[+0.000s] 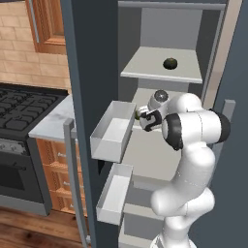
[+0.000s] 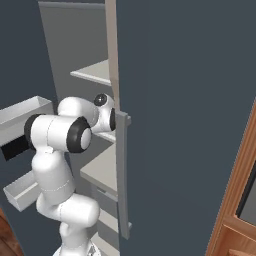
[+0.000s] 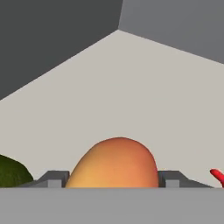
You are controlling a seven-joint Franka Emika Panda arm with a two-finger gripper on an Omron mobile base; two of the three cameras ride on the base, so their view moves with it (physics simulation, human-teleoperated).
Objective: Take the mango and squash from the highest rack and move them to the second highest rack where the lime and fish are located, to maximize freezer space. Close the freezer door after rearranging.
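Claw (image 3: 113,181) of the white arm is clamped on the rounded yellow-orange mango (image 3: 114,162), one dark fingertip (image 3: 53,178) on each flank, low centre of the hand view. Going left to right there: the olive-green ball of a lime (image 3: 12,172) at lower left, mango mid-bottom, red-orange fish (image 3: 217,176) tip at lower right.

Judged step: setting the mango on the second-highest pale grey shelf (image 3: 131,87). To do it well, lower until the fruit rests, release between lime and fish without nudging either, then back straight out.

Left base view: claw sits mid-frame at that shelf; the near-black round squash (image 1: 170,63) lies above it, upper centre, on the highest rack of the dark slate-grey freezer (image 1: 92,72).
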